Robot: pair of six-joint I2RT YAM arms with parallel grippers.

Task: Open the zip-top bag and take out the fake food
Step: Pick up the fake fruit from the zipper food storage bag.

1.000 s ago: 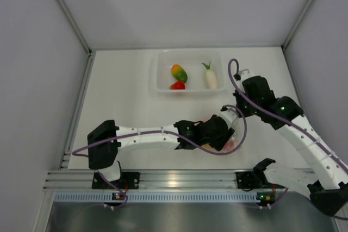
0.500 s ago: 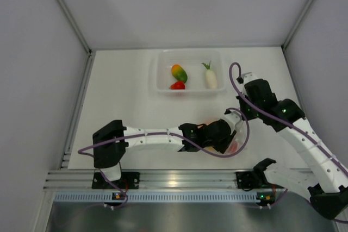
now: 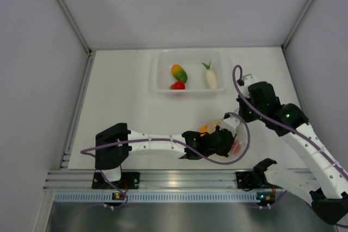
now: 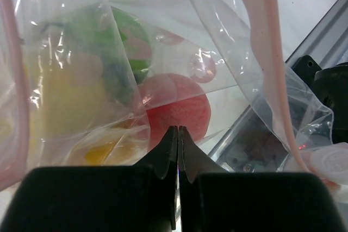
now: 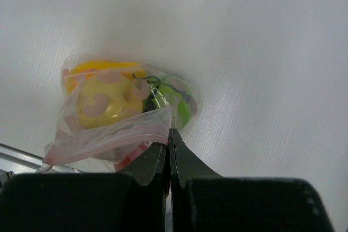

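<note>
The zip-top bag (image 3: 239, 143) lies near the table's front edge, clear film with a pink zip strip (image 4: 265, 52). Fake food shows through it: a yellow piece (image 5: 103, 104), a green one (image 5: 178, 104) and a red one (image 4: 187, 110). My right gripper (image 5: 169, 132) is shut on the bag's pink-edged rim (image 5: 109, 137), holding it from the far right side (image 3: 234, 125). My left gripper (image 4: 178, 129) reaches in from the left (image 3: 226, 140). Its jaws are shut, tips pinching the bag (image 4: 217, 52) film in front of the red piece.
A rigid clear tub (image 3: 157, 77) stands at the back centre with an orange-green fruit (image 3: 179, 73), a red piece (image 3: 178, 85) and a white radish (image 3: 210, 77) inside. An aluminium rail (image 3: 174, 178) runs along the near edge. White walls close in both sides.
My left gripper has closed from open to shut while sliding right and nearer into the bag. The right arm has drifted slightly nearer with the bag's rim.
</note>
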